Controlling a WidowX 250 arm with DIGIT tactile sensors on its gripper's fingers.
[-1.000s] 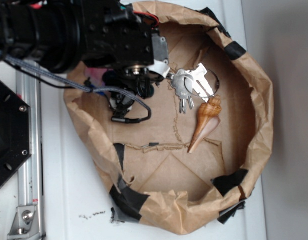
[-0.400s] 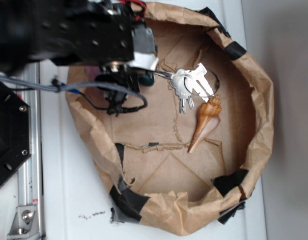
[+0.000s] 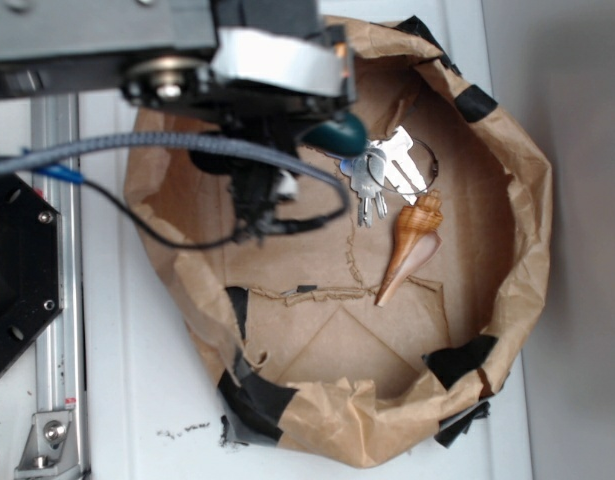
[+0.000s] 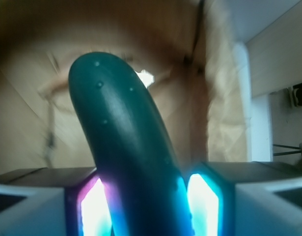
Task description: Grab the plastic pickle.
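White tabletop (image 3: 127, 400) carries a crumpled brown paper basin (image 3: 517, 250), patched with black tape. Above its upper left side hangs the robot arm (image 3: 187, 50), raised off the paper floor. Its gripper (image 4: 150, 206) is clamped on the plastic pickle (image 4: 126, 147), which juts up between the lit fingers (image 4: 94, 206). Lower right lies a tan seashell (image 3: 412, 245), beside the silver keys (image 3: 382, 175).
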